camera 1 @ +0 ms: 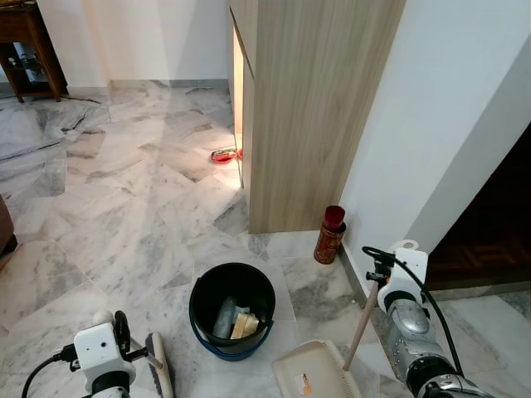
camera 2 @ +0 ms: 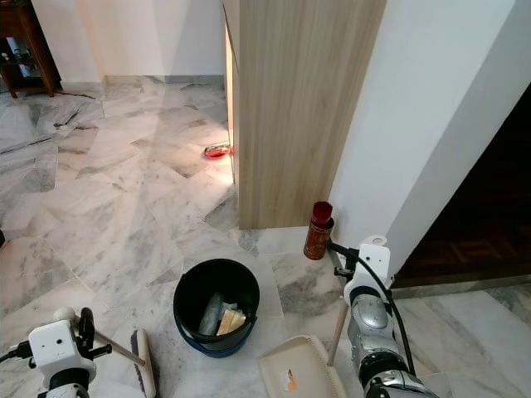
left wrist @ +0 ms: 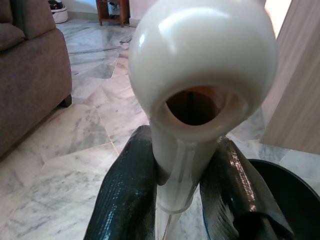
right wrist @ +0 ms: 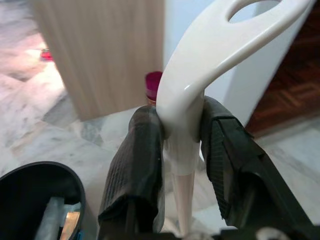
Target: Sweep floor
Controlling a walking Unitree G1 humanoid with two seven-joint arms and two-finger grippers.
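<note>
While both arms reach out high over the marble floor (camera 1: 124,224):
Left end effector (left wrist: 182,187): clenched on the white brush handle (left wrist: 200,65); brush head (camera 1: 159,365) down at the floor.
Bucket (camera 1: 232,308): black, between the arms, scraps inside.
Dustpan (camera 1: 311,371): cream, on the floor just right of the bucket.
Right end effector (right wrist: 182,165): grasping the dustpan handle (right wrist: 200,85).
Spray can (camera 1: 329,235): upright beside the wooden cabinet (camera 1: 307,108).

Floor (camera 1: 124,207): grey-white marble tiles, veined, glossy. Tall wood-grain cabinet (camera 1: 307,108) stands mid-room against white wall (camera 1: 431,108); warm light spills from gap along its left edge onto floor. Dark wooden table (camera 1: 29,50) at far left corner. White wall (camera 1: 141,37) behind. Dark doorway (camera 1: 498,224) at right, parquet floor inside. Grey sofa (left wrist: 30,75) beside.
</note>
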